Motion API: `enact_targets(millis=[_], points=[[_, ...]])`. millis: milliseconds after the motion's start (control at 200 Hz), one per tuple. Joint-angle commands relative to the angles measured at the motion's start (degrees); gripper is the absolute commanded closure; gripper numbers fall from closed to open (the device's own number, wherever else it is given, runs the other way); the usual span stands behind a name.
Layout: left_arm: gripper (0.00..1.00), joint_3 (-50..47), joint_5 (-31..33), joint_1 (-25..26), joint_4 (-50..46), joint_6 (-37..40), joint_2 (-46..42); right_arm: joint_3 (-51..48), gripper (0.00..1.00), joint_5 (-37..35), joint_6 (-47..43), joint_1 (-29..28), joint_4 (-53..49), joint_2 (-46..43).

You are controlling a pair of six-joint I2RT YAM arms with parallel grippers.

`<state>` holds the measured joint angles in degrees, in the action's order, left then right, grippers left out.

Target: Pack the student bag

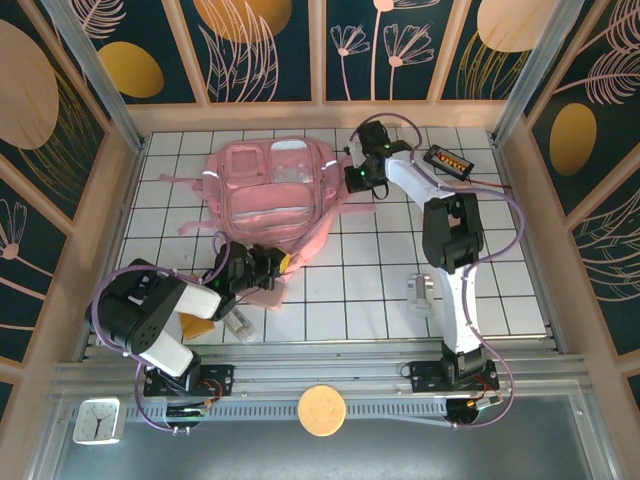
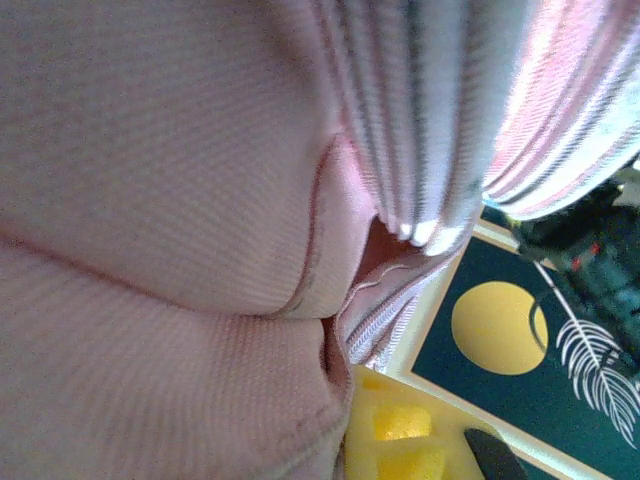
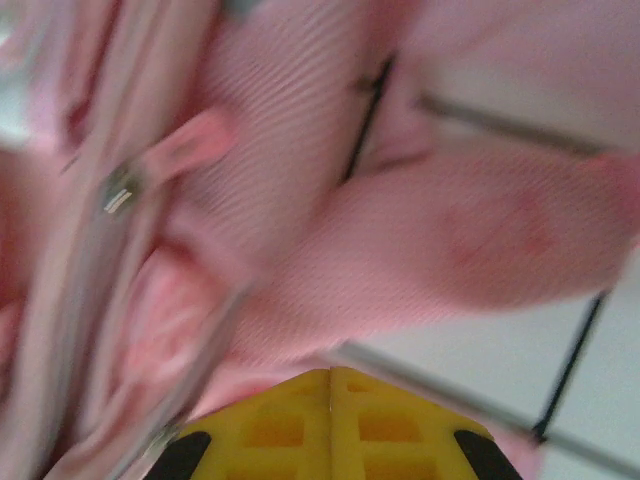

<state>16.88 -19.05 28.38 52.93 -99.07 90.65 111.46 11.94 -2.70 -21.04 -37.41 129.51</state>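
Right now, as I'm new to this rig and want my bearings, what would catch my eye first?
The big pink student bag lying flat on the white tiled table, toward the far side. The left gripper sits shut at its near edge, the right gripper shut at its far right corner.

My white tiled table (image 1: pixel 380 300) carries the bag (image 1: pixel 270 190) far, left of centre; a black box (image 1: pixel 447 160) far right; a small clear piece (image 1: pixel 418 291) near right; a pale bit (image 1: pixel 237 325) near left.
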Motion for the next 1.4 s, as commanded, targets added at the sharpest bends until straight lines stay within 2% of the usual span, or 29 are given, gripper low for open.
enact_targets(millis=[0, 95, 230, 260, 290, 355, 395, 475, 596, 721, 1016, 1291, 1361, 1396], points=[[1.00, -3.35, 0.43, -1.05, -8.09, -1.12, 2.34, 7.06, 1.00, -3.15, 0.70, 3.86, 5.25, 4.65], [1.00, -3.13, -0.29, -1.12, -9.18, -0.48, 2.52, 11.25, 1.00, -2.20, 3.63, 4.96, 7.79, 7.98], [1.00, -1.38, -1.36, -1.46, -10.80, 1.48, 2.31, 14.64, 1.00, 3.16, 7.97, 6.19, 8.40, 9.99], [1.00, -0.67, -1.19, -1.49, -11.44, 1.88, 1.97, 14.10, 0.92, 4.74, 8.03, 6.12, 8.21, 9.17], [1.00, 0.12, -1.23, -1.56, -12.23, 2.53, 1.75, 12.63, 0.78, 6.19, 7.64, 5.78, 8.37, 7.73], [1.00, 2.14, -1.47, -1.74, -14.24, 4.43, 1.55, 5.58, 0.56, 11.27, 4.66, 4.82, 9.95, 3.01], [1.00, 3.00, -1.59, -1.83, -15.00, 5.36, 1.61, -0.38, 0.48, 13.45, 2.02, 3.92, 11.65, -1.28], [1.00, 3.25, -2.01, -2.10, -14.32, 5.65, 1.94, -15.40, 0.40, 17.35, -6.34, 2.15, 16.97, -9.94], [1.00, 1.88, -2.18, -2.32, -13.12, 5.41, 1.57, -32.17, 0.40, 23.92, -23.36, 1.16, 23.02, -18.49], [1.00, 0.12, -2.11, -2.37, -13.34, 5.45, 0.37, -37.36, 0.39, 23.83, -32.27, 0.78, 27.41, -19.28], [1.00, -2.20, -1.26, -2.32, -13.64, 4.55, -1.35, -28.90, 0.39, 22.23, -34.10, 0.57, 28.17, -9.49], [1.00, -1.94, -1.76, -2.53, -12.51, 3.89, 0.30, -26.02, 0.40, 22.77, -34.47, -1.75, 26.95, -6.35], [1.00, -1.94, -2.11, -2.79, -12.41, 4.13, 0.49, -25.25, 0.42, 21.64, -33.95, -2.17, 26.87, -5.65], [1.00, -2.02, -2.22, -2.88, -12.41, 4.11, 0.51, -24.92, 0.48, 21.54, -33.55, -2.24, 27.07, -5.34]])
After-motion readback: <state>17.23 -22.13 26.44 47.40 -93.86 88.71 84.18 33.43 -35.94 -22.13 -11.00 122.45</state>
